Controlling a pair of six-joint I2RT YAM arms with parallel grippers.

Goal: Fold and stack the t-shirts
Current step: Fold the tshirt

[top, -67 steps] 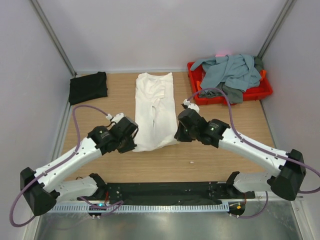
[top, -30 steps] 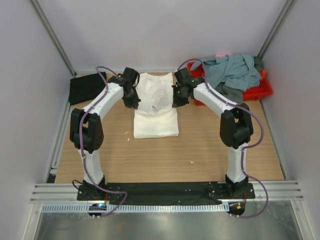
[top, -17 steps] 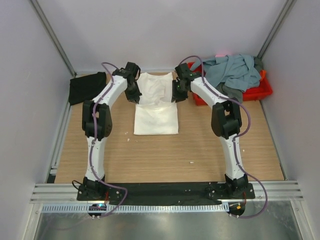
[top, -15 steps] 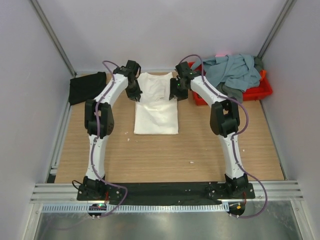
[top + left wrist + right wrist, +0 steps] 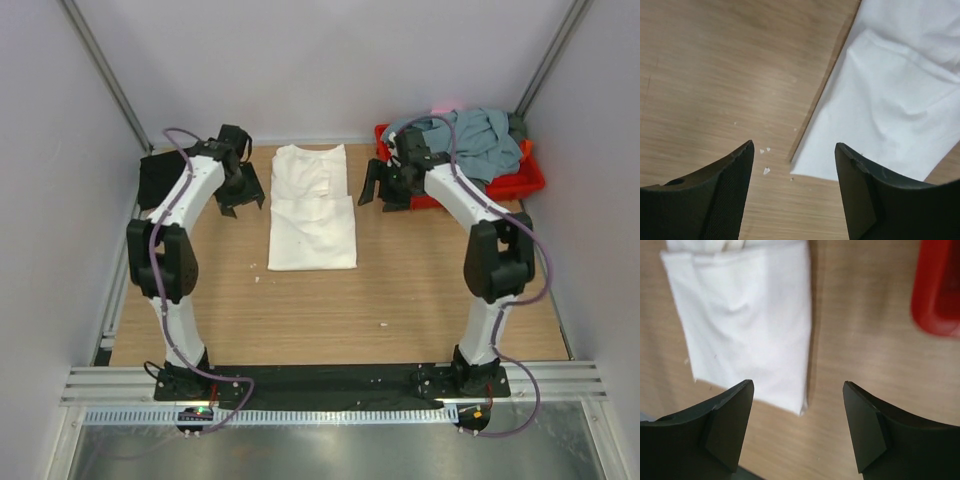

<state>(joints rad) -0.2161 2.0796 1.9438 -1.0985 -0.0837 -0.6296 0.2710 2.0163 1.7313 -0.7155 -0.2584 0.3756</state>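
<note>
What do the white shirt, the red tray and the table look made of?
The white shirt: soft matte cloth, creased and folded flat; tray: likely rigid plastic, smooth with slight sheen; table: wood-look top with visible grain, possibly laminate.

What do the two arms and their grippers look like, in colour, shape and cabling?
The left arm and right arm have white links, black joints and purple cables. The left gripper and right gripper are black, with broad tapering fingers.
</note>
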